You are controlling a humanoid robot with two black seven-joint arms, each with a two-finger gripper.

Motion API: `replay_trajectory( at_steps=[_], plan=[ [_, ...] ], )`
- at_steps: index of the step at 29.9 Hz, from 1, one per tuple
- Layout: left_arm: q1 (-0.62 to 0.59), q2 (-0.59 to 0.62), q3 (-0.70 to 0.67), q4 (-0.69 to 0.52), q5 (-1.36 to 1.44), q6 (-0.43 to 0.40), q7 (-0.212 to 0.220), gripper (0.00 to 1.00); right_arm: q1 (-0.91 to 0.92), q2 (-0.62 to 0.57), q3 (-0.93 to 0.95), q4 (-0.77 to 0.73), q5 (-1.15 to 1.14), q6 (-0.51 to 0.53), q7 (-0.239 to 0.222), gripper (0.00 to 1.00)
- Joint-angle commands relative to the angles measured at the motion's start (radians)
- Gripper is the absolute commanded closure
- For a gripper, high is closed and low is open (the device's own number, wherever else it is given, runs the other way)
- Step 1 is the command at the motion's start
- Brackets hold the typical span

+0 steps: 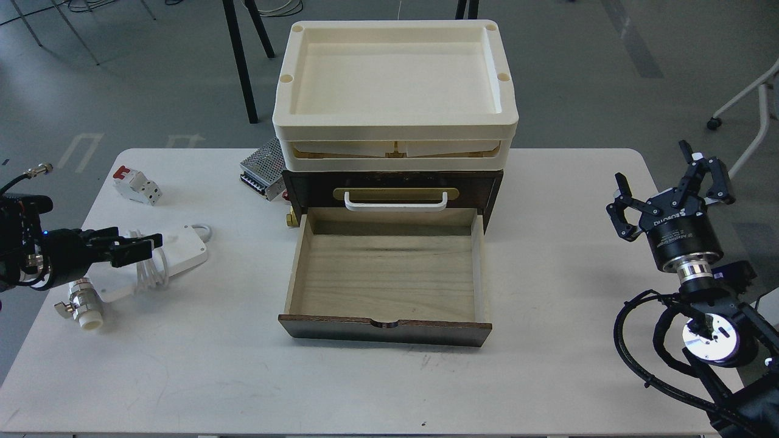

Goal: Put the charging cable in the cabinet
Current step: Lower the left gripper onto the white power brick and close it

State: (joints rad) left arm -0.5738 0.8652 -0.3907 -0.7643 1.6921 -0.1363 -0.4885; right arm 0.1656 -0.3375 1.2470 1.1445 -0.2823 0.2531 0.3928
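left hand (143, 248) hides cable (182, 246) partly

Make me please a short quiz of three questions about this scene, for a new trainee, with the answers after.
1. True or false: the drawer of the cabinet is pulled out and has nothing inside.
2. Which claw is over the charging cable: A) left claw, B) right claw?
3. Fill in: the small metal valve sits at the cable block's ____ end, nearest the table front.

Key:
1. True.
2. A; its fingers lie close together above the coiled cord, grasp not confirmed.
3. Left.
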Motion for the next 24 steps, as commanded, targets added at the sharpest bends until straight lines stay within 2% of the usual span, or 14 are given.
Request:
replay_trajectory(
  at_steps=[1, 13, 19, 22, 24],
  plan=[
    [0.006, -0.026, -0.001, 0.045, -0.012, 0.021, 0.000, 0.01, 0.000, 0.000, 0.000, 0.000, 0.000, 0.000, 0.000, 0.01],
    [0.060, -0.067, 0.001, 0.065, -0.049, 0.063, 0.000, 0.01, 0.000, 0.000, 0.000, 0.000, 0.000, 0.000, 0.000, 0.01],
    [0.061, -0.127, 0.001, 0.129, -0.048, 0.107, 0.000, 0.02, 0.000, 0.000, 0.002, 0.000, 0.000, 0.000, 0.000, 0.01],
    [0.068, -0.144, 0.003, 0.146, -0.046, 0.129, 0.000, 0.06, 0.000, 0.000, 0.002, 0.000, 0.000, 0.000, 0.000, 0.00],
    [0.072, -0.155, 0.003, 0.149, -0.043, 0.133, 0.000, 0.14, 0.000, 0.000, 0.002, -0.002, 0.000, 0.000, 0.001, 0.00]
  ],
)
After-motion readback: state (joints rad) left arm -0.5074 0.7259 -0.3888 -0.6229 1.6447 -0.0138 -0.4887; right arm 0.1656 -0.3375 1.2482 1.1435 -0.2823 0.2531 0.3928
